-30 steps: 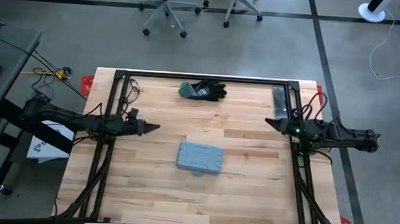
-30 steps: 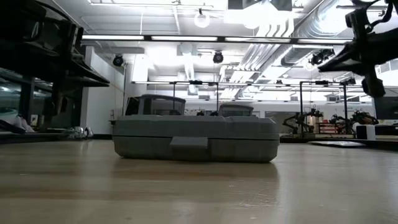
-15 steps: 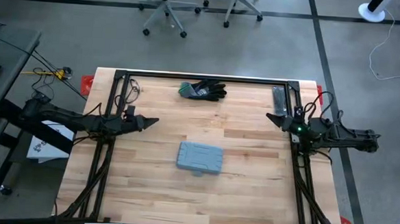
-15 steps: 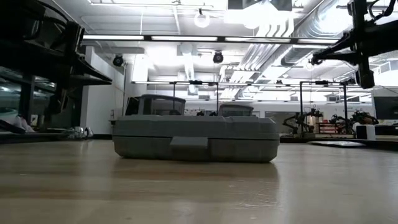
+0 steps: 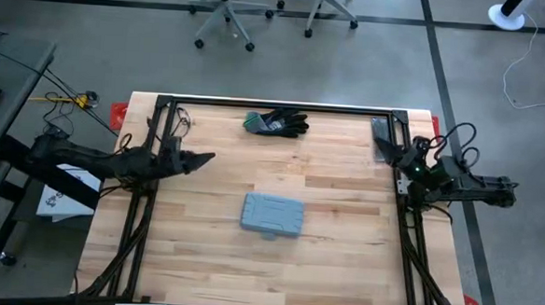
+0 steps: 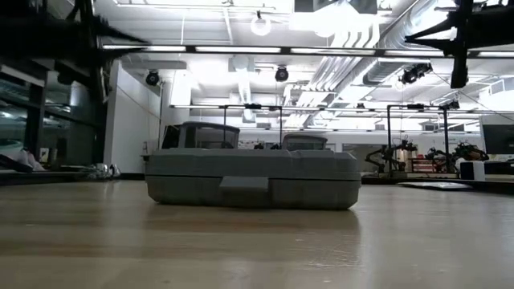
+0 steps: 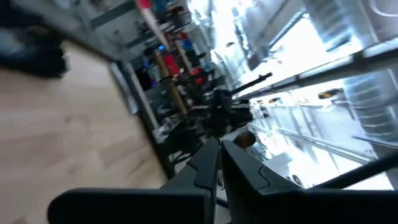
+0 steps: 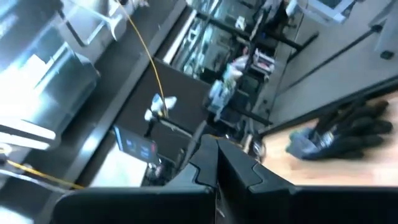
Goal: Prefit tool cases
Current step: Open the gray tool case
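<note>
The grey-blue tool case (image 5: pixel 272 214) lies shut and flat on its underside in the middle of the wooden table; in the low view its front wall with the latch (image 6: pixel 244 184) faces the camera. My left gripper (image 5: pixel 211 155) is shut and empty, raised above the table to the left of and beyond the case; its fingers show together in the left wrist view (image 7: pixel 219 163). My right gripper (image 5: pixel 381 145) is shut and empty, raised near the table's far right corner; it also shows in the right wrist view (image 8: pixel 215 155).
Black-and-green gloves (image 5: pixel 277 123) lie near the far edge at the middle and also show in the right wrist view (image 8: pixel 345 134). A narrow dark flat bar (image 5: pixel 379 132) lies at the far right, under my right gripper. A black frame (image 5: pixel 284 106) runs along the table's edges.
Both grippers have risen and tipped upward, staying shut. My left gripper has hardly moved sideways. My right gripper has drawn back toward the far right corner, away from the case. The case has not moved.
</note>
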`<state>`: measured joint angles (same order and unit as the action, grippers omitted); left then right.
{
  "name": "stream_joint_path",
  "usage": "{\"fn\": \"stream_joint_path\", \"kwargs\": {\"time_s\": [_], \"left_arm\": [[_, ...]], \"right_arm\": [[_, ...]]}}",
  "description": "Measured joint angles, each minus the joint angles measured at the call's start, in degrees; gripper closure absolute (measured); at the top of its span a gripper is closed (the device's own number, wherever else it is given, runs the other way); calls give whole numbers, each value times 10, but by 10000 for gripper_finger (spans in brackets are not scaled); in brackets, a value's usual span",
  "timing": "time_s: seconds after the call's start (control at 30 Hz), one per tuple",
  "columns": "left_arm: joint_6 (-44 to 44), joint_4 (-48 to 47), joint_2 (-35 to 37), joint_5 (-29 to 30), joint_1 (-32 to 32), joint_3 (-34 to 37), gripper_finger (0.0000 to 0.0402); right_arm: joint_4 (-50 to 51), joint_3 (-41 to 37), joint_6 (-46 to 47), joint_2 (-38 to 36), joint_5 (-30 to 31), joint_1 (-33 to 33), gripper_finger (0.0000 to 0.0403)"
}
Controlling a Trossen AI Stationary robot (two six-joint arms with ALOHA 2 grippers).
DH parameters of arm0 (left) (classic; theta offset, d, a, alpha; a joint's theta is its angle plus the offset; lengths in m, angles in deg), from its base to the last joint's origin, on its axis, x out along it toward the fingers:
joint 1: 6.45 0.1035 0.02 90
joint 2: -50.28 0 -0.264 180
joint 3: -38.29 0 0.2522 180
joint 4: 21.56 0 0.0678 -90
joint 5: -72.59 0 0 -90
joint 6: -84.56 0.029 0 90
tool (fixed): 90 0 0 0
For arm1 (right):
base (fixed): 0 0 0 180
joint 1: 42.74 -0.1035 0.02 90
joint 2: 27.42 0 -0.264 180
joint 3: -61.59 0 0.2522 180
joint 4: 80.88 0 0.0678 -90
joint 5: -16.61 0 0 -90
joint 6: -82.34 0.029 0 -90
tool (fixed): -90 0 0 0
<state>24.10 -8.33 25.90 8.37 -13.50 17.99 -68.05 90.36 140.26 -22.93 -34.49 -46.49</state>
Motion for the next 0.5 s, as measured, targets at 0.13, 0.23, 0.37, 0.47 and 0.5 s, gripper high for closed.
{"fn": "stream_joint_path", "kwargs": {"time_s": [0.13, 0.23, 0.37, 0.47, 0.5], "left_arm": [[58, -1, -9, 5, 1, -46, 387], [90, -2, -19, -1, 9, -81, 387], [130, -2, -39, -25, 24, -130, 387], [154, -20, -62, -51, 36, -173, 387], [160, -35, -71, -61, 40, -189, 387]], "right_arm": [[-28, 0, 11, 0, 5, 0, 402], [-55, 0, -11, 0, 5, 0, 402], [-117, 0, -81, 0, -26, 0, 402], [-182, 0, -131, 0, -51, 0, 402], [-201, 0, -142, 0, -54, 0, 402]]}}
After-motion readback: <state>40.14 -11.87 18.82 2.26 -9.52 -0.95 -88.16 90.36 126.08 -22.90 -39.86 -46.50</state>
